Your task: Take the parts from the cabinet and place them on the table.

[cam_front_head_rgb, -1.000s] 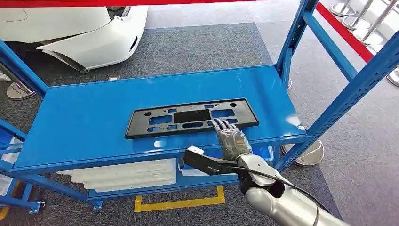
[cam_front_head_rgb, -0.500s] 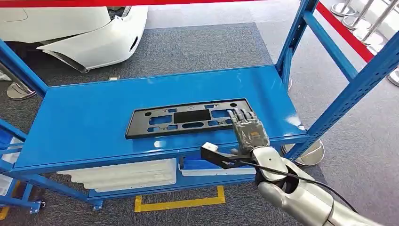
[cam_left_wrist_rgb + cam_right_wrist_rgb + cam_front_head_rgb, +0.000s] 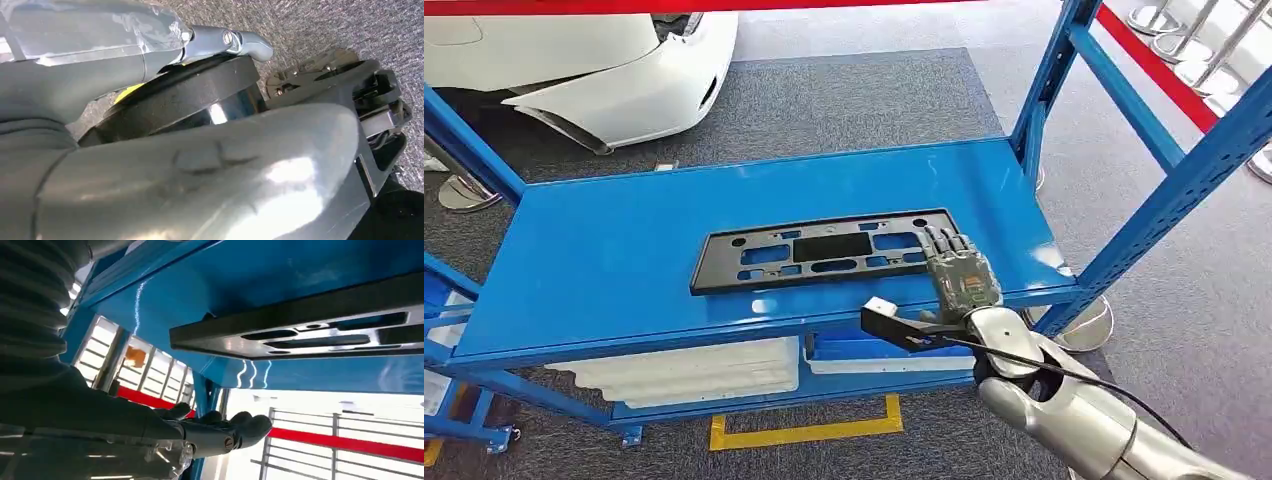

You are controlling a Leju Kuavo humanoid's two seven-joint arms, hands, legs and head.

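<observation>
— Since a second ago, what has moved?

— Only the right hand [image 3: 959, 272]. It has slid from the lower middle of the black plate [image 3: 829, 249] toward 3 o'clock and now lies at the plate's right end, fingertips over that corner. From half a second back it has barely shifted. The plate has not moved.

— How do the fingers lie?

— Stretched out flat, side by side, pointing toward 12 o'clock; nothing is pinched. In the right wrist view the fingers [image 3: 220, 427] reach out level, with the plate's edge [image 3: 300, 330] apart from them. Whether they press on the plate, I cannot tell.

— And the left hand?

— Its wrist view shows the grey cover [image 3: 190, 175] close up over grey carpet; how the fingers lie I cannot tell.

— Where is the part?

— Flat on the top shelf [image 3: 604, 250] of the blue rack, centre, long side running 9 to 3 o'clock, near the front edge.

— The surroundings?

— Glossy blue shelf with glare. White trays [image 3: 684, 370] sit on the shelf beneath. Grey carpet [image 3: 844, 100] around, yellow floor marking [image 3: 804, 432] at 6 o'clock, a white car bumper [image 3: 614, 80] at 11 o'clock, a red barrier band [image 3: 1154, 70] and chrome post bases [image 3: 1194, 45] at 2 o'clock.
</observation>
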